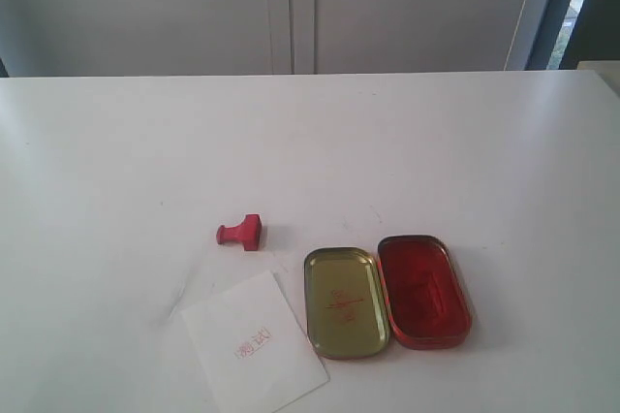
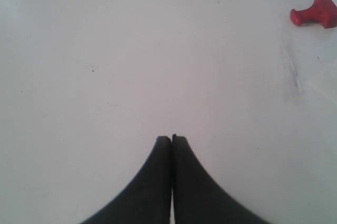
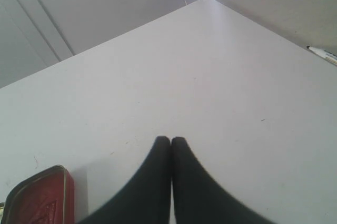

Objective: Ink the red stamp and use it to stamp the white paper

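Your left gripper (image 2: 172, 138) and right gripper (image 3: 170, 139) sat pinched together, empty. The red stamp (image 1: 242, 233) lay on its side near the open ink pad tin (image 1: 423, 289), seemingly parked clear of the white paper (image 1: 276, 374) beside that tin, already printed.

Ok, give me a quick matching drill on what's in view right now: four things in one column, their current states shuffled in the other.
Things:
1. red stamp
2. white paper
3. ink pad tin
4. left gripper

States:
A. open, gold lid right beside it
B. lying on its side on the table
C. shut, nothing between the fingers
D. bears a red print

Pairs: 1-B, 2-D, 3-A, 4-C
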{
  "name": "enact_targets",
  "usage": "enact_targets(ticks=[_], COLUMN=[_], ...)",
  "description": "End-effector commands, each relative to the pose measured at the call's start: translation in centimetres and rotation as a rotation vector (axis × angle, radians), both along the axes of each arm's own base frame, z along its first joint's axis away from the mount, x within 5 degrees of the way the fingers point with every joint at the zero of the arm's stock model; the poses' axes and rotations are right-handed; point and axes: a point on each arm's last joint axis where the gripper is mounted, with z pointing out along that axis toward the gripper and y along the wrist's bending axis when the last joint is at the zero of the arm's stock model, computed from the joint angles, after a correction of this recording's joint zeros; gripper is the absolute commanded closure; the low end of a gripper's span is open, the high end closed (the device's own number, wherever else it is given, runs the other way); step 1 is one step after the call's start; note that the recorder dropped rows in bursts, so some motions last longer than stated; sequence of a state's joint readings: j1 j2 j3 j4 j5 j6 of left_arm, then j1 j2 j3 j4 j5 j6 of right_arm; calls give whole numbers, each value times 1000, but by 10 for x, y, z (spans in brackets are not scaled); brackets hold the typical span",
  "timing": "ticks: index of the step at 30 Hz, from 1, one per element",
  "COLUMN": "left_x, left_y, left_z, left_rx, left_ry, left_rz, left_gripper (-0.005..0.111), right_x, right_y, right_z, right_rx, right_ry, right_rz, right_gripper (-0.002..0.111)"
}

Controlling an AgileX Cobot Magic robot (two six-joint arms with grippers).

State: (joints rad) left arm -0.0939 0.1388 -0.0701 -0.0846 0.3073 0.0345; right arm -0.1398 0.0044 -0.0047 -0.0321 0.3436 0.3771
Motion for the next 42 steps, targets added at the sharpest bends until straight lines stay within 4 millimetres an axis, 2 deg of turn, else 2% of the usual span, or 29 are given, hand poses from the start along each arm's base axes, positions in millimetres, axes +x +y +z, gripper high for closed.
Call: enact_targets(ticks=[1,5,16,42], left_x=[-3,-6,-6,-6], left_y=[1,1,3,3], left_z=[-10,-17,-15,-15], left_rx=[-4,-6,-8,-8], left_ry=[-26,-41,-84,-84], left_rz=[6,5,56,54], left_gripper=[107,107,107,107], right_x=[0,0,0,0], right_y=[0,0,0,0], right_z=[-1,-1,-1,-1], right_rx=[-4,-4,-4,-4], right_ry=[-6,-6,-6,-6], right_rz=[4,4,4,4], right_gripper=[108,108,108,108])
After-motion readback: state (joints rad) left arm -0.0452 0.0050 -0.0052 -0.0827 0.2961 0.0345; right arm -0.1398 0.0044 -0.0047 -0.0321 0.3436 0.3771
